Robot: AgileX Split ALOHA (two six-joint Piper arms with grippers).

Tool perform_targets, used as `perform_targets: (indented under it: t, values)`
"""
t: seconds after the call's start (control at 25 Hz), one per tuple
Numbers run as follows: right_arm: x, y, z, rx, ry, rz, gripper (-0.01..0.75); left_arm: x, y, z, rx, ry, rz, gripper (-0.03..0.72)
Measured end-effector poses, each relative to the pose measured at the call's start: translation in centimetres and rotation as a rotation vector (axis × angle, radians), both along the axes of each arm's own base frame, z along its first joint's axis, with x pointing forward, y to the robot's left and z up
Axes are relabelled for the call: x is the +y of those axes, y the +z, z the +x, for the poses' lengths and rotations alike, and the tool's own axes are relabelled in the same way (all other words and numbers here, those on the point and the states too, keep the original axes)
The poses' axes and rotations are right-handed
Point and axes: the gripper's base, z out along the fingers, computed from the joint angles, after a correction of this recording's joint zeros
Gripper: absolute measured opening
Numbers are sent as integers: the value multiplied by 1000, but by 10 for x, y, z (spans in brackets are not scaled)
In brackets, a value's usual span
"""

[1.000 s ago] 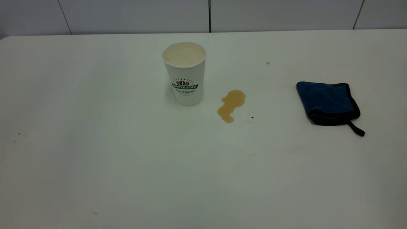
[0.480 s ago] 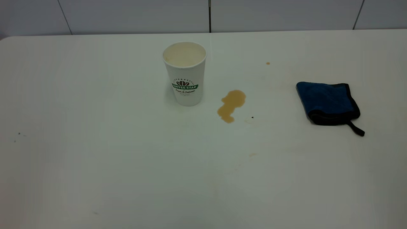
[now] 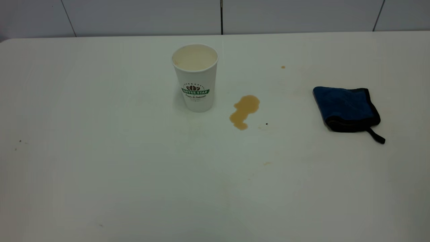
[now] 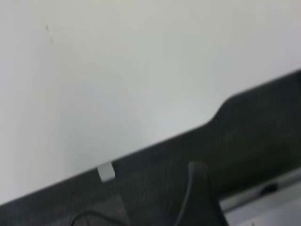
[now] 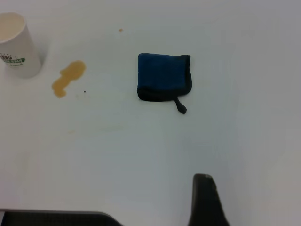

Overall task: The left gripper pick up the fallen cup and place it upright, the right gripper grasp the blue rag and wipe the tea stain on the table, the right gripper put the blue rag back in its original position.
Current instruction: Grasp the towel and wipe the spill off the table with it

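The cup (image 3: 196, 77) stands upright on the white table (image 3: 100, 151) at the back centre, cream inside showing. It also shows in the right wrist view (image 5: 16, 44). The tea stain (image 3: 244, 111) lies just right of the cup, apart from it; the right wrist view shows it too (image 5: 68, 77). The blue rag (image 3: 346, 108) lies folded at the right, loop tag toward the front. My right gripper (image 5: 205, 200) hangs well back from the rag (image 5: 163, 76), touching nothing. My left gripper (image 4: 200, 195) is at the table's edge (image 4: 155, 146), away from the cup. Neither gripper shows in the exterior view.
Small brown specks (image 3: 283, 67) lie behind and in front of the stain. A tiled wall (image 3: 221, 16) runs behind the table. The left wrist view shows dark floor (image 4: 254, 127) beyond the table's edge.
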Motion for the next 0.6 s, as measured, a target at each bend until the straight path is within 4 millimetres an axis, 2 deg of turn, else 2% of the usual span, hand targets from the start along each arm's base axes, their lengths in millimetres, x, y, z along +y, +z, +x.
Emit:
perform_targets:
  t: [0.4, 0.6]
  values:
    - [0, 0, 0, 0, 0, 0, 533, 11, 0, -34, -226, 306, -66, 568]
    - [0, 0, 0, 0, 0, 0, 533, 11, -1, -39, -246, 376, -62, 568]
